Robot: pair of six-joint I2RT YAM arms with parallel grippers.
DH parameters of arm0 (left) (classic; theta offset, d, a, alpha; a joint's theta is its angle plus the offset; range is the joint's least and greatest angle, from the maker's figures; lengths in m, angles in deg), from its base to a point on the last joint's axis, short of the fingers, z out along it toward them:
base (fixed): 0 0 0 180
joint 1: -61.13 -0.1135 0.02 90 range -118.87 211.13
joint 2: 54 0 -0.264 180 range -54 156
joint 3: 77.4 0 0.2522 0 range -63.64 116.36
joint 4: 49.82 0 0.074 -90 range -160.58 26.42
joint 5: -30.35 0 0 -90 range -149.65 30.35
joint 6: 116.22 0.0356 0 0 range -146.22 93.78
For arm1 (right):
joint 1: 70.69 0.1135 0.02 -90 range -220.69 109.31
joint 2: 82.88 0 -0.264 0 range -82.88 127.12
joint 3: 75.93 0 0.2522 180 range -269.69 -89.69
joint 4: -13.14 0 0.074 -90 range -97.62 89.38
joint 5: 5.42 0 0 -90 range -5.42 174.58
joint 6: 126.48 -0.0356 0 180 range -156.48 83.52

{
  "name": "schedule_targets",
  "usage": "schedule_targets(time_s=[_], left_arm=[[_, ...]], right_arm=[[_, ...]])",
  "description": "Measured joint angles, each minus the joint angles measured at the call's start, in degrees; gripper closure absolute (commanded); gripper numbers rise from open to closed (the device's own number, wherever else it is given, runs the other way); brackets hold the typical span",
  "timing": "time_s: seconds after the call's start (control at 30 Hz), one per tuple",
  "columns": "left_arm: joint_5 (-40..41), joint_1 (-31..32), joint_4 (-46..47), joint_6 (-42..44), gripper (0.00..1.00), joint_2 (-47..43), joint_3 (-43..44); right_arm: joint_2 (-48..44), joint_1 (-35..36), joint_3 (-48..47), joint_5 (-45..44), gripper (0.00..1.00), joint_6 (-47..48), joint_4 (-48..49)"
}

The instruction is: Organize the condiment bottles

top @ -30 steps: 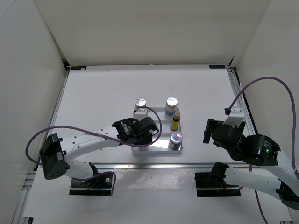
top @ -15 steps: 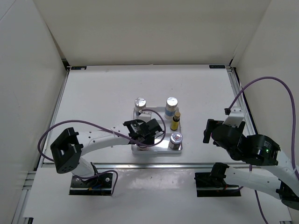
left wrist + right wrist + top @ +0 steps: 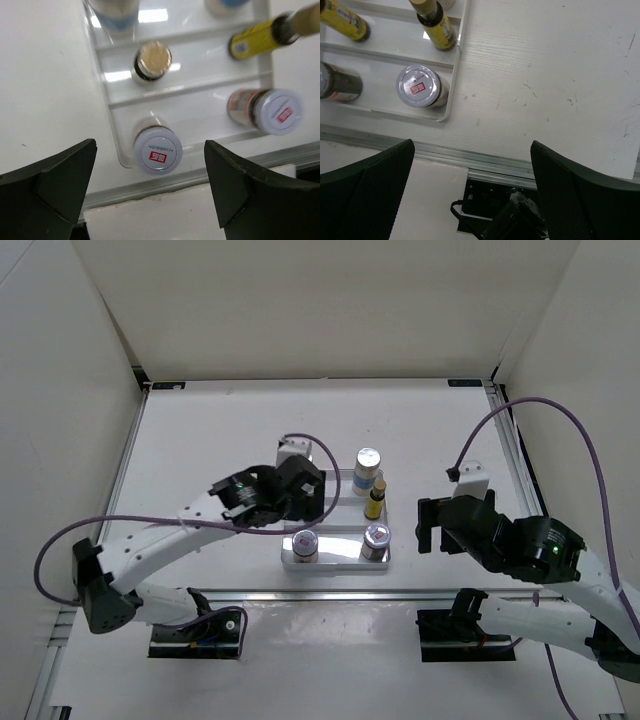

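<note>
Left fingers are spread wide, grasping nothing, above a silver-lidded jar that stands in the front-left corner of the white stepped tray. Right fingers are likewise spread and empty, over bare bench. All six condiment bottles appear to be in the tray. A low sideways sweep could topple the jar.
</note>
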Motion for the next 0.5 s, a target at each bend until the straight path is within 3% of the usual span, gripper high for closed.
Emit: schedule_targets(time_s=[0.23,0.4,0.5], left_arm=[[9.8,-6.5,-6.0,9.4,0.0,-14.7,10.1],[16.5,-16.0,-7.8,12.4,0.0,-23.8,5.8],[17.0,-21.4,-8.9,12.4,0.0,-23.0,0.3]], right_arm=[[-1.8,0.0,-5.4,-0.5,0.0,1.0,-2.0],[-2.4,0.0,-6.3,-5.4,0.0,-1.1,-3.5],[-2.7,0.0,-5.4,-7.8,0.0,-2.3,-3.6]])
